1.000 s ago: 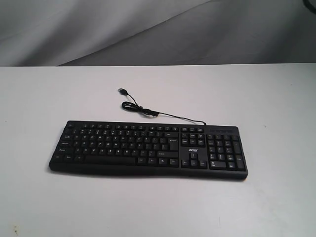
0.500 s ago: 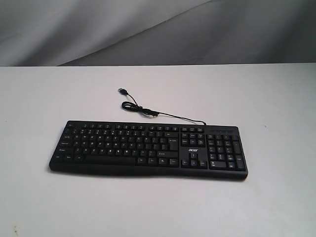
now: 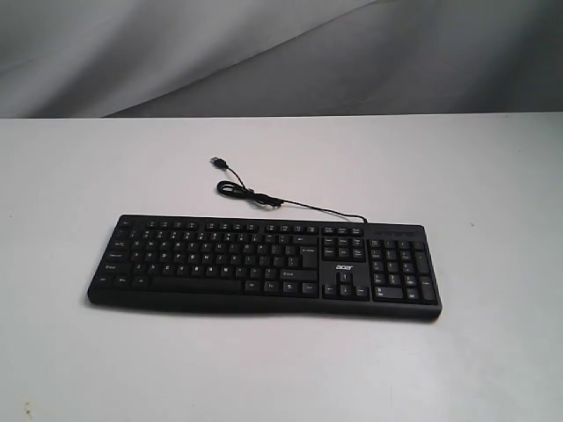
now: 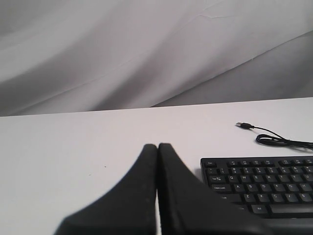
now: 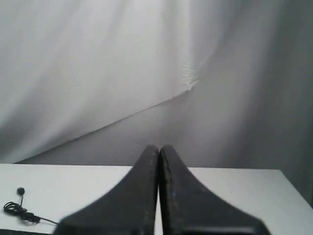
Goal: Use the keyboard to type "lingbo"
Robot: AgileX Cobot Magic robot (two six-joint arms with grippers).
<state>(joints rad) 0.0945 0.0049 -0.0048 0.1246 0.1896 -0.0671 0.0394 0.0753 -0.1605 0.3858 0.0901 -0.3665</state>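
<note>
Exterior view shows the keyboard (image 3: pixel 264 268) lying flat on a white table (image 3: pixel 457 167), all of it in sight and nothing resting on it. Its long axis runs from side to side across this view, with the right end sitting a little nearer the camera than the left. The letter keys fill the left and middle stretch, and the number pad (image 3: pixel 403 271) closes the right end. Just beside the pad, toward the letters, a small white acer logo (image 3: pixel 343 254) reads upright. The space-bar edge therefore faces the camera and the function-key edge faces away, toward the grey cloth (image 3: pixel 264 53) hanging beyond the keyboard.

A thin black cable (image 3: pixel 290 204) leaves the keyboard's far edge above the number pad. It trails across the table behind the keyboard, curls into a small loop and ends in a plug (image 3: pixel 217 162) lying loose, apart from the keyboard. Neither arm appears in this view.

In the left wrist view the left gripper (image 4: pixel 157 147) has its two black fingers pressed together with nothing between them. They are off the keyboard, near its Esc corner at the letter end, with bare table beneath.

In the right wrist view the right gripper (image 5: pixel 159 148) is likewise closed tip to tip and empty. The loop and plug of the keyboard's cable lie off to one side of it.
</note>
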